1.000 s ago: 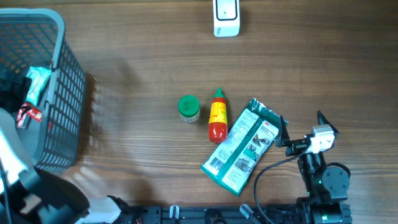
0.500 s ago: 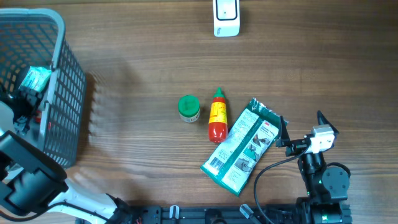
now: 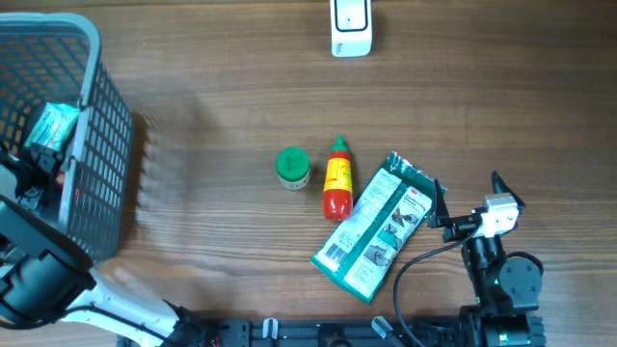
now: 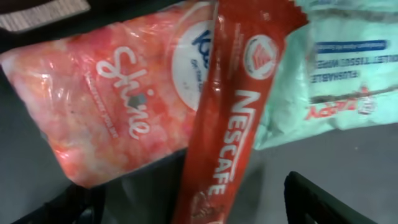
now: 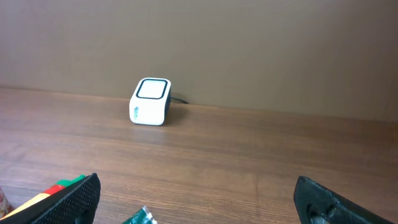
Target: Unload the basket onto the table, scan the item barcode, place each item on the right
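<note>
Your grey plastic mesh basket (image 3: 92, 106) stands at the left edge of the wooden table (image 3: 222, 87), and your left arm reaches down into it. Three soft packs lie on its floor. A red Nescafe stick sachet (image 4: 233, 118) runs diagonally across the top. It overlaps a pink-and-orange tissue pack marked Shine (image 4: 112, 106) on one side and a pale green wipes pack (image 4: 342, 62) on the other. Your left gripper (image 4: 199, 205) hangs just over the sachet's lower end. Its jaws are spread wide to either side, with no finger touching the sachet and nothing held.

The white box-shaped barcode scanner (image 3: 351, 27) sits at the far edge of the table, well apart from the basket.

Mid-table, a small round jar with a green lid (image 3: 292, 168) stands just beside a red sauce bottle with a yellow label (image 3: 335, 178), which lies on its side. Near that lies a flat green-and-white packet (image 3: 376, 226) at a slant, its barcode at the near end.

Your right gripper (image 5: 196, 186) is raised beside that packet's far corner, jaws fully apart and empty. From its wrist camera, bare table lies between it and the scanner.
</note>
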You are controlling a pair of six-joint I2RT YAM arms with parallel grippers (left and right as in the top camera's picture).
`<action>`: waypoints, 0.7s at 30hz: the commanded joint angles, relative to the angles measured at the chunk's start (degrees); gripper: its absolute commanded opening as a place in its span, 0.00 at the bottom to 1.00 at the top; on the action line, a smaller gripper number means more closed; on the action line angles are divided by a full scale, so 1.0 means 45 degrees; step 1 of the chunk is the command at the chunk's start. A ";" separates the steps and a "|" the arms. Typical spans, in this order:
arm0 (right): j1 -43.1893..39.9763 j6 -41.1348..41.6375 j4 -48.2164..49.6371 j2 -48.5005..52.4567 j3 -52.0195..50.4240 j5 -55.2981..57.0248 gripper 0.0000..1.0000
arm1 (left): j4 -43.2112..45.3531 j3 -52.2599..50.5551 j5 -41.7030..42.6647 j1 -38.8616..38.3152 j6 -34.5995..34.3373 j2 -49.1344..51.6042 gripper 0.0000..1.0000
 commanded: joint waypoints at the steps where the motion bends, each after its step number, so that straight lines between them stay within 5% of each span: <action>1: 0.0063 -0.0112 0.0024 0.0000 -0.0010 0.0185 1.00 | 0.0063 -0.0180 0.0408 0.0049 0.0078 0.0729 0.79; 11: 0.0063 -0.0112 0.0024 0.0000 -0.0010 0.0185 1.00 | 0.0112 -0.0180 0.1190 0.0044 0.0068 0.0957 0.73; 12: 0.0063 -0.0117 0.0024 0.0000 -0.0010 0.0185 1.00 | 0.0044 -0.0180 0.1171 0.0044 0.0073 0.0933 0.79; 13: 0.0063 -0.0107 0.0024 0.0000 -0.0010 0.0185 1.00 | 0.0005 -0.0180 0.1166 0.0049 0.0068 0.0869 0.97; 21: 0.0063 -0.0107 0.0024 0.0000 -0.0010 0.0185 1.00 | -0.0063 -0.0175 0.1180 0.0083 -0.0476 -0.0879 1.00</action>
